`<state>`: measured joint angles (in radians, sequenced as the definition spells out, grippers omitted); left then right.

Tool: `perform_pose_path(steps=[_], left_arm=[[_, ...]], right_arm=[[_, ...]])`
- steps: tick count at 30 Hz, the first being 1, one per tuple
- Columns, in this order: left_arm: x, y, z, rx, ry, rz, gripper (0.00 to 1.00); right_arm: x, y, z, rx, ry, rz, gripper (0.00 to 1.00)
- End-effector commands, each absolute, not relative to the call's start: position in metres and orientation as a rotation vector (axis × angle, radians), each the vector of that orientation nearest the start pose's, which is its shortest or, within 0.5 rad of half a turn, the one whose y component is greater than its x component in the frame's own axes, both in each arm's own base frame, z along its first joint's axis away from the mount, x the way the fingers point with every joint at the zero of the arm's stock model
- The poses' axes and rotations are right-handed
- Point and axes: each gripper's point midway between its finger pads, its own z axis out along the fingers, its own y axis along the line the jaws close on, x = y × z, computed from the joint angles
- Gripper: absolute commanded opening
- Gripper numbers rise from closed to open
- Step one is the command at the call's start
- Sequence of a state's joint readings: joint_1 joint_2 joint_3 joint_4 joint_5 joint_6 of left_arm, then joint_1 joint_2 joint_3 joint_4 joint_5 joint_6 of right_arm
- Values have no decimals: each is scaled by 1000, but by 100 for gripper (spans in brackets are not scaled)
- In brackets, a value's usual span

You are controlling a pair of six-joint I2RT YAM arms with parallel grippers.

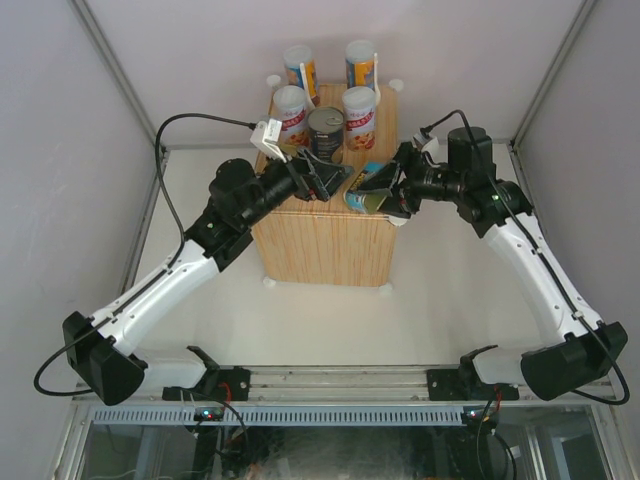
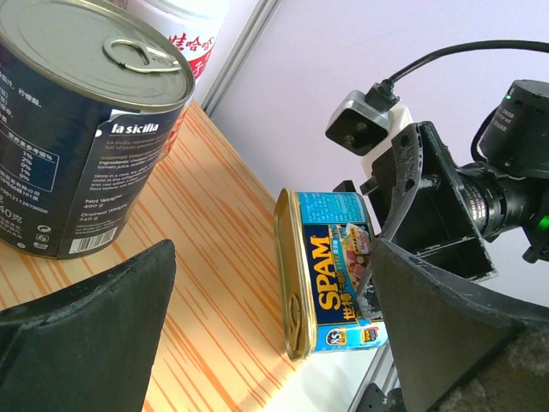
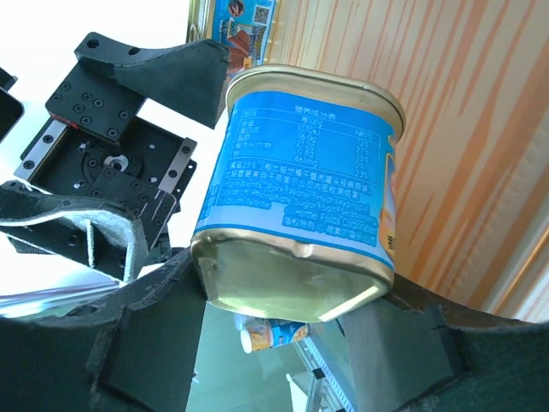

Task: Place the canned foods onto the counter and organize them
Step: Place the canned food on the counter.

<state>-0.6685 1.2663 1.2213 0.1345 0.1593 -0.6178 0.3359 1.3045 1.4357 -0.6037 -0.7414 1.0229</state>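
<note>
The light wood counter (image 1: pixel 320 245) carries two tall blue-orange cylinders (image 1: pixel 299 68) at its far edge. In front of them stand two short white-red cans (image 1: pixel 290 110) and a dark can (image 1: pixel 325 128). My right gripper (image 1: pixel 388 190) is part open around a flat gold-blue tin (image 3: pixel 300 197). The tin is on edge at the counter's right edge (image 2: pixel 330 275). My left gripper (image 1: pixel 325 182) is open and empty just left of that tin, in front of the dark can (image 2: pixel 77 137). Its fingers (image 2: pixel 94 335) straddle bare wood. A second gold-blue tin (image 3: pixel 236 21) peeks out at the top of the right wrist view.
White round knobs (image 1: pixel 268 282) mark the counter's corners. The white table (image 1: pixel 450 300) lies around it, with grey walls (image 1: pixel 60 150) on three sides. Both arms lean in over the counter's middle, close together. A rail (image 1: pixel 330 380) runs along the near edge.
</note>
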Motion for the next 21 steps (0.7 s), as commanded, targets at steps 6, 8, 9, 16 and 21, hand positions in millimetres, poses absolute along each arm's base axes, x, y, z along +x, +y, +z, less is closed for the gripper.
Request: perform_pose_path(steps=[6, 8, 9, 16, 21], left_arm=[[306, -307, 448, 156, 1459, -1174, 98], [307, -308, 447, 157, 1462, -1173, 98], [307, -308, 446, 156, 1463, -1172, 98], [306, -307, 446, 160, 1465, -1164, 98], [305, -306, 446, 170, 1469, -1156, 99]], right_arm=[[270, 249, 374, 140, 2244, 1525, 59], [270, 249, 373, 136, 2246, 1522, 52], [270, 249, 373, 135, 2247, 1524, 48], [267, 249, 380, 129, 2204, 1597, 34], [260, 260, 398, 67, 2145, 1728, 36]])
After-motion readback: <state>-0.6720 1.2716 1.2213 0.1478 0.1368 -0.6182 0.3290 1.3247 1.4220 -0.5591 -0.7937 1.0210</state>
